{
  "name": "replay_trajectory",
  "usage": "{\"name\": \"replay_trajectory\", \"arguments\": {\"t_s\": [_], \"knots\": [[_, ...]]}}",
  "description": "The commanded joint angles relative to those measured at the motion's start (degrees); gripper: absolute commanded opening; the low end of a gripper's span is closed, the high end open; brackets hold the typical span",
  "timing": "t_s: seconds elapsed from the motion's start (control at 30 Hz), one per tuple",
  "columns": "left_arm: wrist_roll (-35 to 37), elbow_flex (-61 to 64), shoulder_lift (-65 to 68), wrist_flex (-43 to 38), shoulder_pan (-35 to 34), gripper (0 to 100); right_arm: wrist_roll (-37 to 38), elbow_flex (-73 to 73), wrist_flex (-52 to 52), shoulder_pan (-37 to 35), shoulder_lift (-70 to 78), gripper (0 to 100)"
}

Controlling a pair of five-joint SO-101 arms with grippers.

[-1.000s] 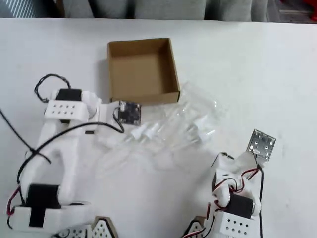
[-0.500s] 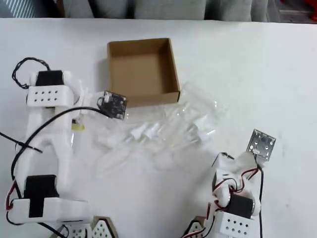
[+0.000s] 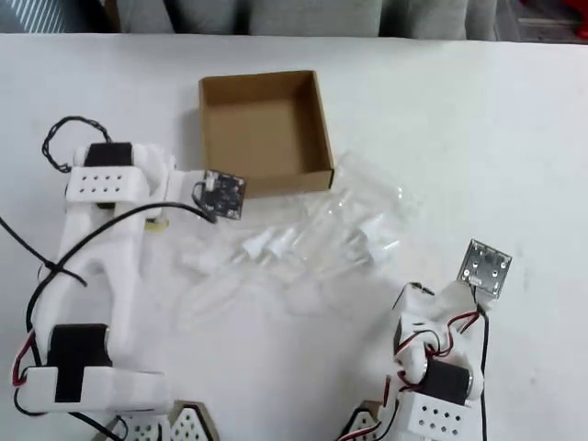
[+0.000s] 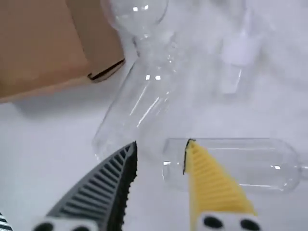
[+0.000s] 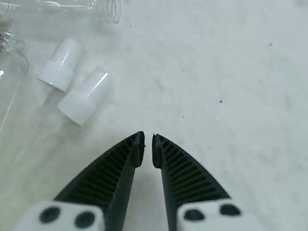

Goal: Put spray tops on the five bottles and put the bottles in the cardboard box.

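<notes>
Several clear bottles (image 3: 317, 241) lie scattered on the white table just in front of the open cardboard box (image 3: 266, 129), with white spray tops (image 3: 268, 243) loose among them. My left gripper (image 4: 160, 154) hangs open near the box's front corner (image 4: 53, 48). Its yellow finger (image 4: 207, 183) overlaps one lying bottle (image 4: 240, 162), and a second bottle (image 4: 137, 106) runs slantwise past its grey finger (image 4: 108, 187). My right gripper (image 5: 147, 144) is shut with nothing in it, over bare table. Two spray tops (image 5: 72, 79) and a threaded bottle neck (image 5: 108, 9) lie just beyond it.
The left arm (image 3: 96, 266) takes up the table's left side and the right arm (image 3: 441, 349) sits folded at the front right. Clear bottles lie by the front right corner of the box. The table's far edge (image 3: 386, 37) runs behind the box.
My left arm swung left, away from the bottles, then came back a little to the right towards the box's front corner. The right arm has kept still.
</notes>
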Motion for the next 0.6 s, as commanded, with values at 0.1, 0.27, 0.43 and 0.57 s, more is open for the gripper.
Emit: {"name": "replay_trajectory", "arguments": {"t_s": [0.1,0.27,0.43,0.57], "knots": [[-5.0,2.8,-0.3,-7.9,2.4,18,-0.3,0.5,0.5,0.1,-0.1,1.5],[-4.7,6.5,-0.3,-15.6,4.4,20,-0.3,0.5,0.5,0.1,-0.1,1.5],[-5.0,6.6,-0.3,-17.5,3.3,29,-0.3,0.5,0.5,0.1,-0.1,1.5],[-5.0,8.4,0.2,-23.1,3.0,32,-0.2,0.5,0.5,0.1,-0.1,1.5]]}}
